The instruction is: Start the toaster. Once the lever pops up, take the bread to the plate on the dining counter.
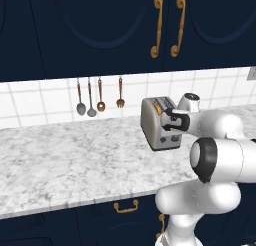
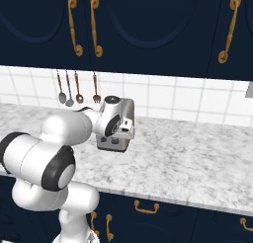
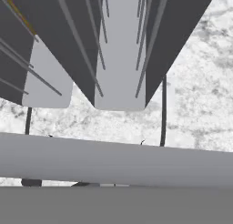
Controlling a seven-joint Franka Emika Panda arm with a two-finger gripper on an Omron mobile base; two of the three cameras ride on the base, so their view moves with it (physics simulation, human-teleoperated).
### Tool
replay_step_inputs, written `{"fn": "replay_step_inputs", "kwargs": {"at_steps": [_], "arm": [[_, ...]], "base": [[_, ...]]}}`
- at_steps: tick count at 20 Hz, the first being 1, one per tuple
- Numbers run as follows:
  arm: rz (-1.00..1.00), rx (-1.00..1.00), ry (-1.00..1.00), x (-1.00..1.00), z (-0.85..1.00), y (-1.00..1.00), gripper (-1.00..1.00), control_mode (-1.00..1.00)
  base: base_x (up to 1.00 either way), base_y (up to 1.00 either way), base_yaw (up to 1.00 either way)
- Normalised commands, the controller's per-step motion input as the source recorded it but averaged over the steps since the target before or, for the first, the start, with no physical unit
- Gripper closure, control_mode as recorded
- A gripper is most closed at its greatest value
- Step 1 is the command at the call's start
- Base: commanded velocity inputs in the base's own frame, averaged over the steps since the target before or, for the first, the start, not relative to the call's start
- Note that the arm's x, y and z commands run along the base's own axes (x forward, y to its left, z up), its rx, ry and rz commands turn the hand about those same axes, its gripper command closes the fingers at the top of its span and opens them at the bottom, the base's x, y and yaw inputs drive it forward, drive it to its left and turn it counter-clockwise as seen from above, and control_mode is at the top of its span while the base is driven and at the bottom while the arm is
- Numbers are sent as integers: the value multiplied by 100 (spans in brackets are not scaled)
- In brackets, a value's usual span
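Left base view: the toaster (image 1: 159, 123) is seen standing on the marble counter (image 1: 75, 160), bread (image 1: 158, 108) seated in its slot. The tool (image 1: 175, 123), fully closed and empty, is held against its control face. Starting appears underway; carrying remains undone.

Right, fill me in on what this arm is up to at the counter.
The white arm is reaching over the marble worktop to the toaster, with its hand shut and pressed up against the toaster's control face. A slice of bread sits in a slot, its orange crust showing at the top. From the hand view the toaster's slots loom close above the marble. Four utensils hang on the tiled wall behind. It looks like the starting step, with the bread not yet taken out.
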Motion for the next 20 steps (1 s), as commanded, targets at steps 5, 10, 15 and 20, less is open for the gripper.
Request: {"fn": "replay_step_inputs", "kwargs": {"at_steps": [5, 10, 15, 20], "arm": [[0, 0, 0, -7, -97, 0, 100, -100], [0, 0, -2, -26, -65, 0, 100, -100], [-2, 0, -12, -46, 51, 0, 100, -100], [-4, 1, -10, -69, 96, 9, 100, -100]], "base": [[0, 0, 0], [0, 0, 0], [0, 0, 0], [0, 0, 0]]}}
